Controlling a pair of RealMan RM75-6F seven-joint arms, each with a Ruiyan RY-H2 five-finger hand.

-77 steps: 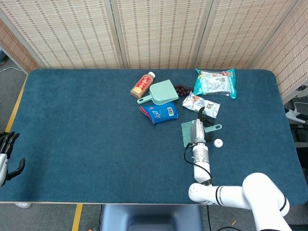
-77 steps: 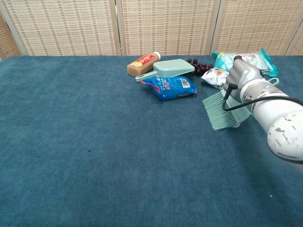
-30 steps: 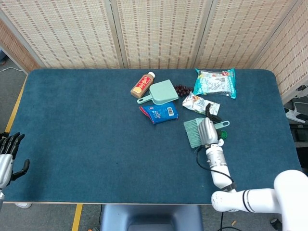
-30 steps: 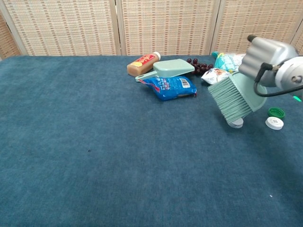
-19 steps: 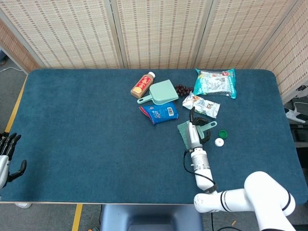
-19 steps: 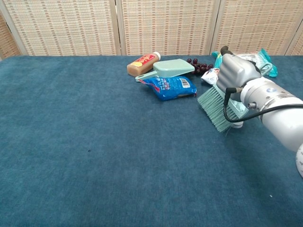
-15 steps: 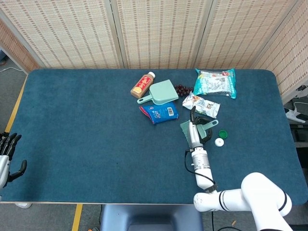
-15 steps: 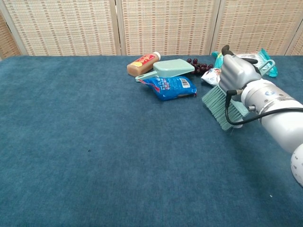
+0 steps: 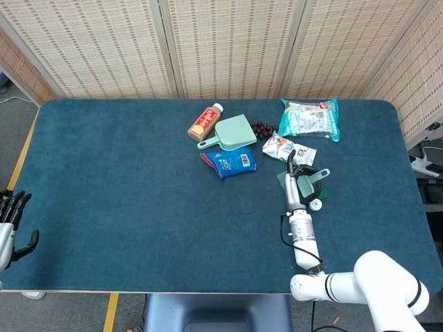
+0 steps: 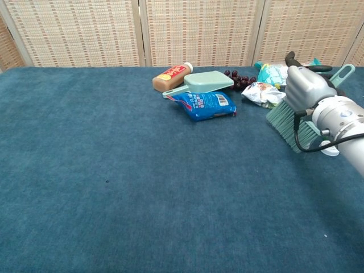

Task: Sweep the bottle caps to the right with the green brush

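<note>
The left robot hand (image 9: 10, 223) is hanging by the near left corner of the blue bench (image 9: 124, 200), holding nothing, fingers apart. The right robot hand (image 10: 306, 85) is gripping the green brush (image 10: 296, 122), bristles pointing down at the bench. A white bottle cap (image 9: 315, 205) is lying right beside the brush, with a green cap (image 9: 322, 193) nearly touching it. Farther back are lying a blue packet (image 9: 229, 162), a green dustpan (image 9: 232, 133), a bottle (image 9: 205, 122), grapes (image 9: 262, 128) and two snack bags (image 9: 309, 118).
</note>
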